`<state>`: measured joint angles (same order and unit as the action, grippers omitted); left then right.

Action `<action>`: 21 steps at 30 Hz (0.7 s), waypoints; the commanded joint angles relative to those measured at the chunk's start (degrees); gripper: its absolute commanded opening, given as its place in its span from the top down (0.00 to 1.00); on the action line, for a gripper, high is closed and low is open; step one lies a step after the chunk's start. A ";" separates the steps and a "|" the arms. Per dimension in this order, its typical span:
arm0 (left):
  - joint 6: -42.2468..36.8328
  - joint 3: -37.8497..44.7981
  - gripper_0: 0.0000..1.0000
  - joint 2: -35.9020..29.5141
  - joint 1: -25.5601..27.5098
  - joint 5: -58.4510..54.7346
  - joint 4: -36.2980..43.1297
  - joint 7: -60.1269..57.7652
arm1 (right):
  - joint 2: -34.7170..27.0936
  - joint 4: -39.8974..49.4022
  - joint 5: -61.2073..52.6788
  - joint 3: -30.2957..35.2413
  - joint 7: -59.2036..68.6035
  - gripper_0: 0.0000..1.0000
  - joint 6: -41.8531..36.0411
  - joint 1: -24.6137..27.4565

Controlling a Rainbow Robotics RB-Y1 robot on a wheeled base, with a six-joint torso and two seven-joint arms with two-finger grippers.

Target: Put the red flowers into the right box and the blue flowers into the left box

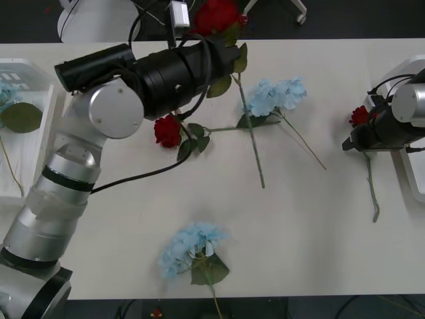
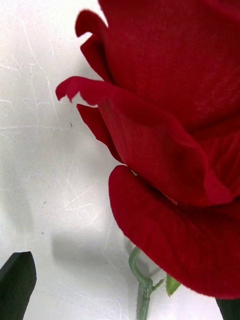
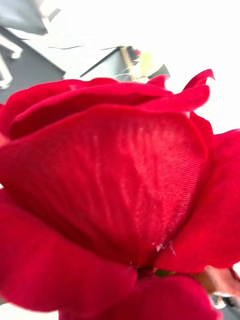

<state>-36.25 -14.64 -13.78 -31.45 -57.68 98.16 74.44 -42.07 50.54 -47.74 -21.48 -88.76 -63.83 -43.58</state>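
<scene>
Above table, left tool [image 1: 222, 40] outstretched

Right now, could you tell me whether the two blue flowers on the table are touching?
Apart. The front view shows bare table between the far blue flower and the near blue flower.

Light: bright, even, from overhead
Shadows: soft, on the desk [image 1: 319, 232]
Glare: left wrist background washed out
Blur: close rose petals soft

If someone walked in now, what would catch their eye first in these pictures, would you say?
Most likely the left gripper at the table's far edge, holding up a red rose that looms large before its wrist camera. Next, the right gripper beside the right box, with another rose at it.
</scene>
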 commanded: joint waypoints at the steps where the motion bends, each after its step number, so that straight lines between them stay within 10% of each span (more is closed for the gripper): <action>1: 7.94 -7.50 1.00 2.44 2.01 -0.42 2.13 -1.58 | 0.41 0.27 0.63 -0.15 0.43 0.00 -0.15 0.16; 15: 12.69 -11.46 1.00 2.09 2.19 -1.12 2.04 -3.34 | 1.55 -0.97 1.86 -0.15 0.61 0.02 0.38 0.07; 21: 12.69 -10.93 1.00 1.74 2.10 -1.39 2.13 -3.78 | 1.55 -1.05 1.86 -0.06 0.61 0.51 0.38 0.16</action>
<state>-24.40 -25.90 -12.80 -30.04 -58.63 98.16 74.31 -41.44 49.51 -46.18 -21.48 -88.76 -63.79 -43.57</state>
